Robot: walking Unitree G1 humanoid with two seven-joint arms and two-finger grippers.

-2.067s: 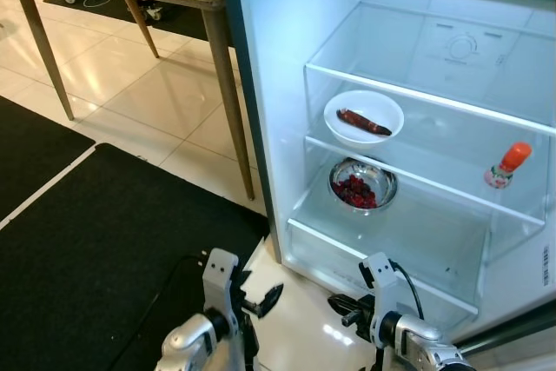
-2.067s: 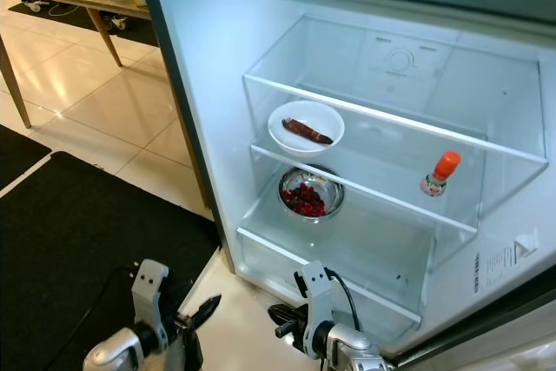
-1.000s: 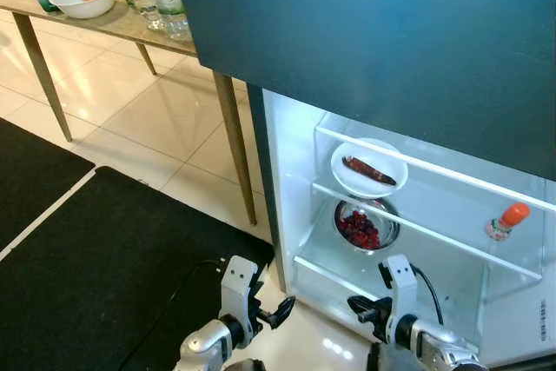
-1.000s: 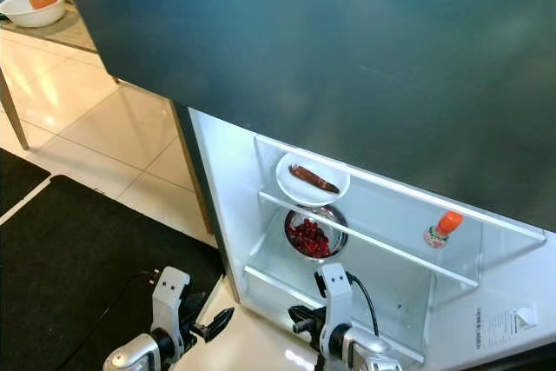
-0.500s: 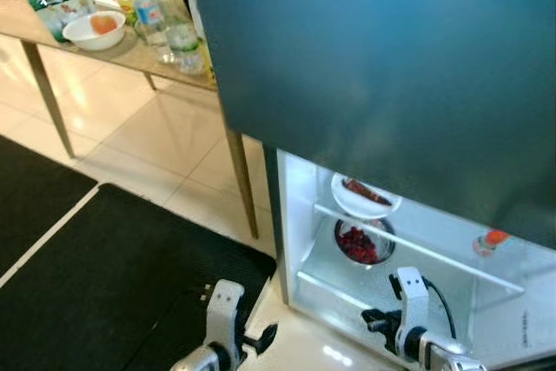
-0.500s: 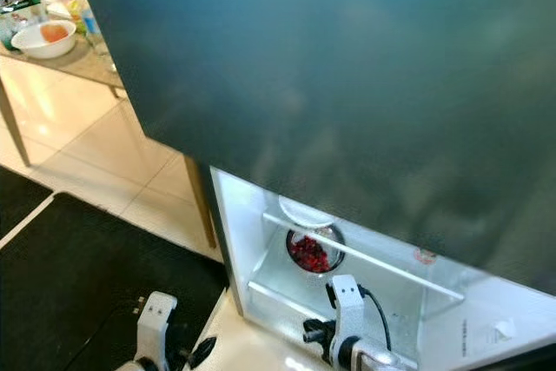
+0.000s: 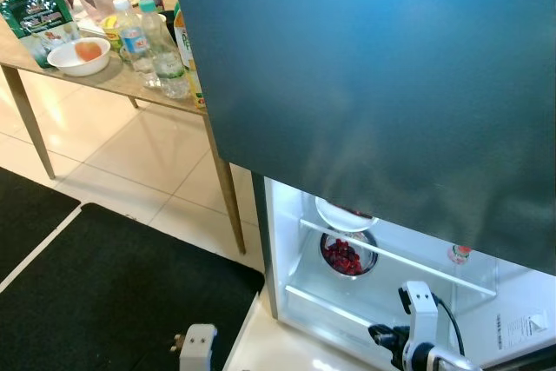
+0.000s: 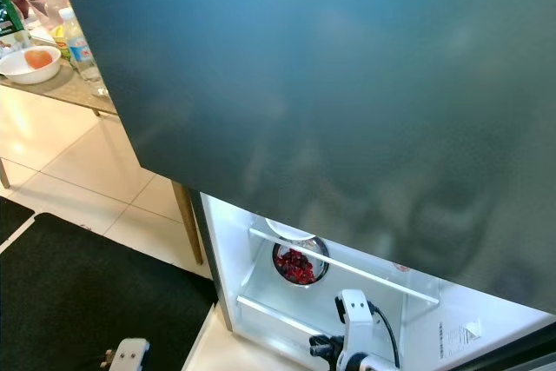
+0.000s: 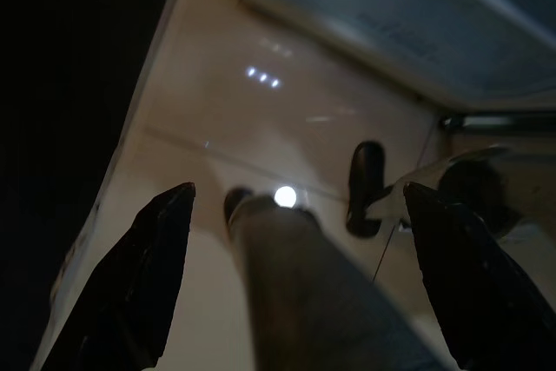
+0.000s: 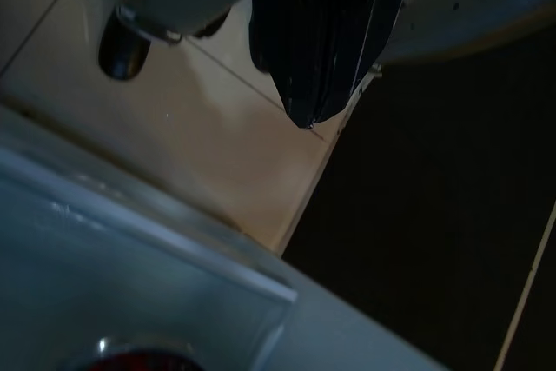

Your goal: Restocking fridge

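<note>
While the fridge (image 7: 365, 76) stands open, a cluttered table (image 7: 78, 84) sits beside it.

- No text is coming through clearly enough to read.
- The green packet (image 7: 35, 19) on the desk (image 7: 122, 84) is carrying white print, too small to make out.
- The water bottles (image 7: 130, 41) beside it are wearing blue labels with illegible lettering.
- A white sticker (image 7: 521, 329) on the fridge (image 7: 365, 84) at its lower right is showing lines of fine print, blurred beyond reading.
</note>
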